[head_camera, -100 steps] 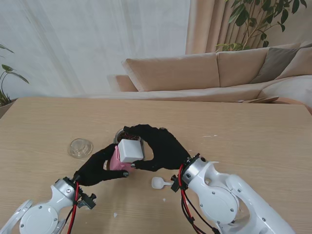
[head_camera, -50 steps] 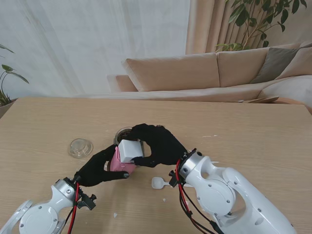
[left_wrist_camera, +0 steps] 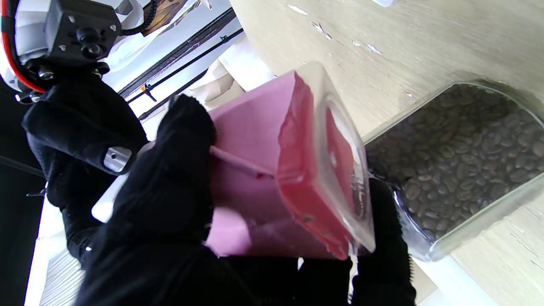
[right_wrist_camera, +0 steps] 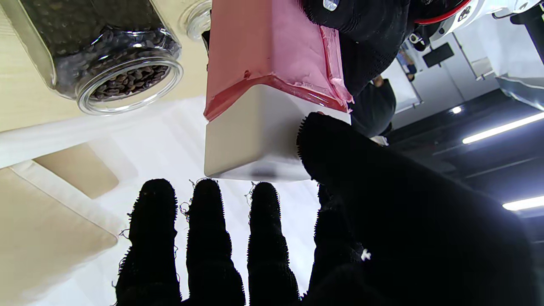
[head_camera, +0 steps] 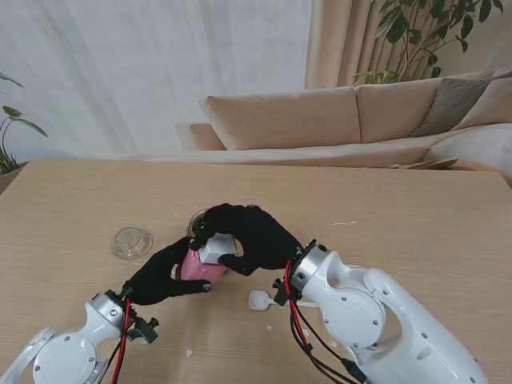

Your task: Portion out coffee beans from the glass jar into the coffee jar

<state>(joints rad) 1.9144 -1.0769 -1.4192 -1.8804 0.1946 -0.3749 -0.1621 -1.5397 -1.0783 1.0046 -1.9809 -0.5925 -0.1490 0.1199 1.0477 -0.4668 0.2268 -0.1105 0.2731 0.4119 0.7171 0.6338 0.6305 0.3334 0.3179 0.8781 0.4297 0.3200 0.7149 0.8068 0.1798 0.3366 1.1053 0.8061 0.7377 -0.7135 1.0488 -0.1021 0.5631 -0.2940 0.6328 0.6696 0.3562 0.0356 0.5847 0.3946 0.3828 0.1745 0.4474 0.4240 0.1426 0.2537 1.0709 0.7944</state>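
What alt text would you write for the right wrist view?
The pink jar with its white lid fills the centre, gripped by the left hand. The right hand touches the lid with its thumb. The open glass jar of beans stands beside.

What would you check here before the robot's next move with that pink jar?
1. Left hand holds the pink jar: ok, fingers wrap its body.
2. Right hand on the white lid: cannot tell, the thumb touches it, but whether the fingers do, and how firm any grip is, does not show.
3. Lid off the pink jar: not ok, it sits on top.
4. Glass jar open with beans inside: ok, its mouth is uncovered and beans show.
5. Glass lid out of the way: ok, it lies on the table to the left.
6. White scoop within reach: ok, it lies beside the right wrist.
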